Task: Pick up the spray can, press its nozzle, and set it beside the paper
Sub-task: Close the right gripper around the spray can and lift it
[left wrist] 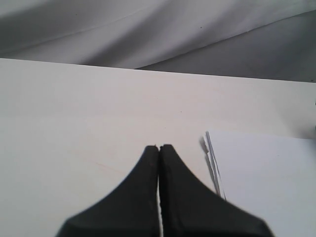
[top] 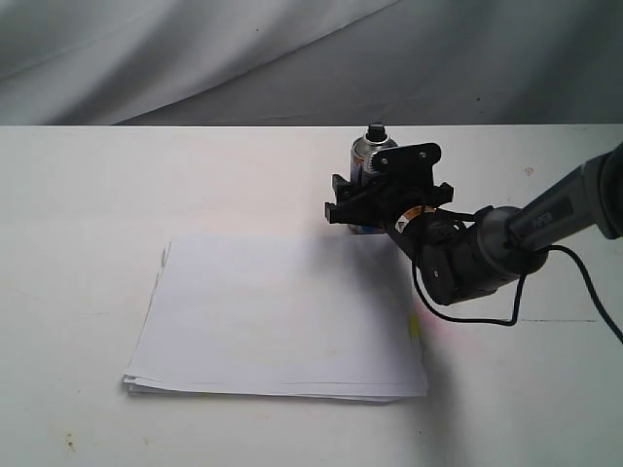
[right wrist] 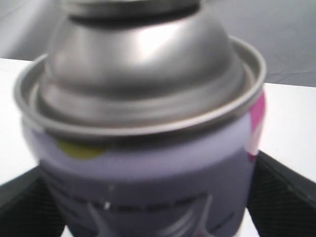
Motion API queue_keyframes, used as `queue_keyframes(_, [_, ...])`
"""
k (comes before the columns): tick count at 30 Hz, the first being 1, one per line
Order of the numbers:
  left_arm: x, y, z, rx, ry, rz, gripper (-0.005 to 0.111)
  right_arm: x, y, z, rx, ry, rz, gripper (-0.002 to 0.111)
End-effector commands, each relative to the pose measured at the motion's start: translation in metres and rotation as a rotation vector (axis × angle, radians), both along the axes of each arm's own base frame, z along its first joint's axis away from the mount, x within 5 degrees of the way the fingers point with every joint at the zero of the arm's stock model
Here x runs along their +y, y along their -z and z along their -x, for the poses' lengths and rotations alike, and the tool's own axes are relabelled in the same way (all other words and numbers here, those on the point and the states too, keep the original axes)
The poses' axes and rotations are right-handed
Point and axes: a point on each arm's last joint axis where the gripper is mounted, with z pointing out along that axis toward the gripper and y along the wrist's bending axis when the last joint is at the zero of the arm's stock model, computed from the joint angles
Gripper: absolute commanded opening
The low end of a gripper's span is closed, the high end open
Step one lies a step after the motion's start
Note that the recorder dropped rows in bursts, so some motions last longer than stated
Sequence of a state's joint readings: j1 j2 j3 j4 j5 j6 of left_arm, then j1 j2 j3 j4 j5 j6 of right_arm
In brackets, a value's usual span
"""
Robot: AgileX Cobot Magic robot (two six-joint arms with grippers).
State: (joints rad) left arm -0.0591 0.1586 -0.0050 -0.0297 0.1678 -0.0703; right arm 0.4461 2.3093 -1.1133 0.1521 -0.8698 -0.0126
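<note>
Paper stack in front; behind, upright spray can between right jaws, grip unclear; left jaws closed, empty.

Looked like a robotics lab or test bench, not a home or shop. Showed a bare white table closed off behind by a grey cloth hung in loose folds as a backdrop. Had a black and grey robot arm reaching in over the top, trailing a loose black cable. Held just a stack of paper and a spray can.
</note>
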Motion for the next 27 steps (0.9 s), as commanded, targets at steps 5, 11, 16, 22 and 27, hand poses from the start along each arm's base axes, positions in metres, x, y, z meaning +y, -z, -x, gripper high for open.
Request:
queue_keyframes(5, [0.000, 0.001, 0.000, -0.002, 0.001, 0.009, 0.000, -0.001, 0.001, -0.002, 0.009, -0.008, 0.012, 0.025])
queue_keyframes(11, [0.000, 0.001, 0.000, -0.002, 0.001, 0.009, 0.000, 0.000, -0.012, -0.001, 0.040, -0.035, 0.047, 0.000])
queue_keyframes(16, [0.000, 0.001, 0.000, -0.002, 0.001, 0.009, 0.000, -0.003, -0.057, 0.000, 0.049, -0.071, 0.131, 0.000])
queue_keyframes(22, [0.000, 0.001, 0.000, -0.002, 0.001, 0.009, 0.000, -0.022, -0.118, 0.004, 0.024, -0.081, 0.216, 0.000])
queue_keyframes(27, [0.000, 0.001, 0.000, -0.002, 0.001, 0.009, 0.000, -0.033, -0.158, 0.016, 0.015, -0.104, 0.298, 0.000])
